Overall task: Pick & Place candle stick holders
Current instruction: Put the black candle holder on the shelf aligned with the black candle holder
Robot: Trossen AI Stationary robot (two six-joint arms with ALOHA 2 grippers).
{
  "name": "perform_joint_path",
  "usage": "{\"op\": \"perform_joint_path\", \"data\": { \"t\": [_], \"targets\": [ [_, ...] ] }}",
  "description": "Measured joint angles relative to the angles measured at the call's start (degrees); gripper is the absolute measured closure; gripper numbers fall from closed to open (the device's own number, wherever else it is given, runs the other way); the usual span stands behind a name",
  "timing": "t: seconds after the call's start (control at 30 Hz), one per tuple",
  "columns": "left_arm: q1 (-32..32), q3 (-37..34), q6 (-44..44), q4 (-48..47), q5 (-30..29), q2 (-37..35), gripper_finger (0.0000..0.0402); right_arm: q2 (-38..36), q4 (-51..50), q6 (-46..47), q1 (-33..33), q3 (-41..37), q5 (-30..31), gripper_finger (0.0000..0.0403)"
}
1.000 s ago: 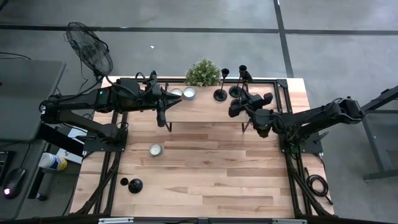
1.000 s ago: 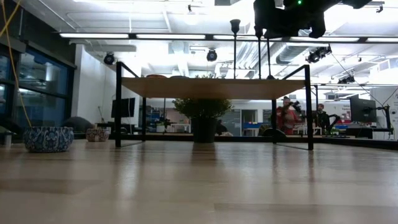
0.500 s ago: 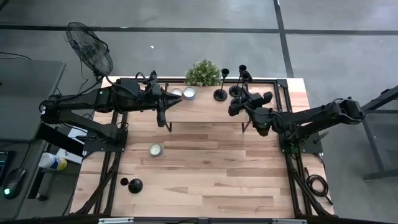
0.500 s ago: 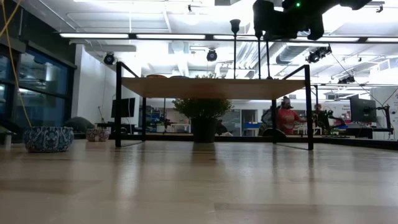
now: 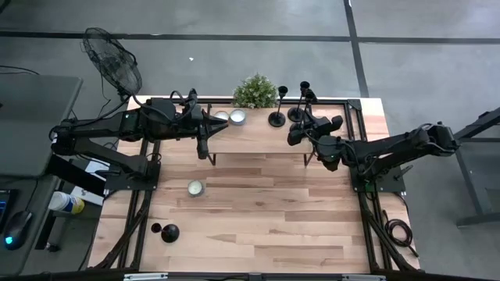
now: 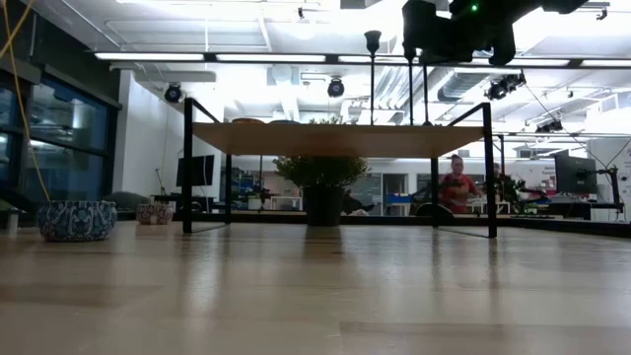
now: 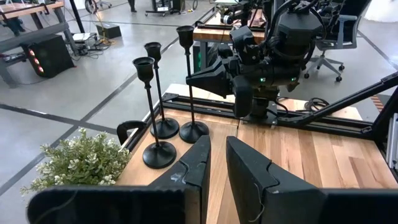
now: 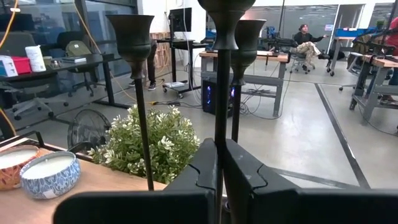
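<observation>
Nothing on the tabletop (image 5: 266,218) has shifted over the last second; only a person in red (image 6: 455,187) in the room beyond has changed position.

Near left corner of the tabletop: one short candle stick holder (image 5: 166,232) sits by itself, well apart from the others. Farther in, a small candle tin (image 5: 195,187) rests on the bare wood.

A raised shelf (image 5: 258,134) spans the far side of the tabletop. The left tool (image 7: 214,162) hovers at the shelf's left end, its fingers (image 7: 198,163) slightly apart and clamped on nothing. Two bowl candles (image 5: 230,116) stand just beyond it on the shelf, with a potted plant (image 5: 255,91) at the far edge.

Right half of the shelf: three tall candle stick holders stand upright, close together. The left holder (image 7: 149,115) stands beside the plant. The middle holder (image 7: 160,93) and the tallest holder (image 7: 189,90) stand to the right of it, bases nearly touching.

The right tool (image 8: 219,171) is over the right end of the shelf with its fingers together, clamped on the thin stem of one tall holder (image 8: 222,81). That holder is upright. From the low view, whether its base rests on the shelf cannot be told.
</observation>
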Motion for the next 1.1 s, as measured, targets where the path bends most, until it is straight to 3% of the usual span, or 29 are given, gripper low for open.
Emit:
{"op": "perform_joint_path", "data": {
  "t": [0.17,0.73,1.1],
  "targets": [
    [0.0,0.0,0.0,0.0,0.0,0.0,0.0351,0.0,-0.1,0.0,0.0,0.0,-0.1,0.0399],
    [0.0,0.0,0.0,0.0,0.0,0.0,0.0351,-0.1,-0.4,-0.3,0.0,-0.2,-1.9,0.0332],
    [0.0,0.0,0.0,0.0,0.0,0.0,0.0351,-4.2,-1.2,-2.8,0.4,-0.2,-1.8,0.0286]
  ]
}}
